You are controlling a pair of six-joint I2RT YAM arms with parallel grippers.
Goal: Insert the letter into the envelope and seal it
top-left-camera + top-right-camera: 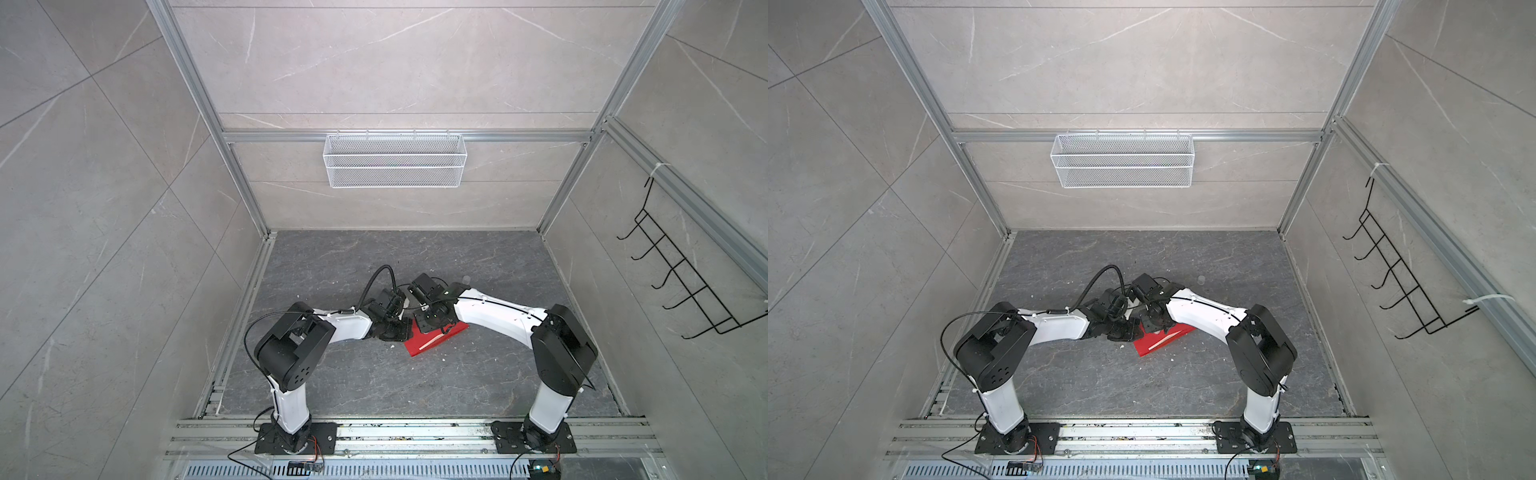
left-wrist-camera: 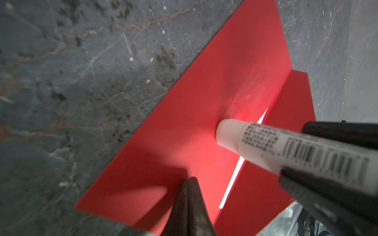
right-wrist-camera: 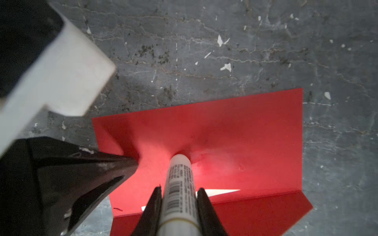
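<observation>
Both claws are down on the red envelope (image 3: 245, 126), which lies flat mid tabletop (image 1: 374, 386) between the arms, flap open. My left claw (image 2: 189, 180) is closed on nothing, tips pressed onto the envelope near one end. My right claw (image 3: 179, 189) is clamped round a white glue stick (image 3: 180, 173), its tip touching the envelope near the middle of the large panel. All I can see of the letter (image 3: 222, 192) is a pale sliver poking out at the mouth, so it's inside the envelope
</observation>
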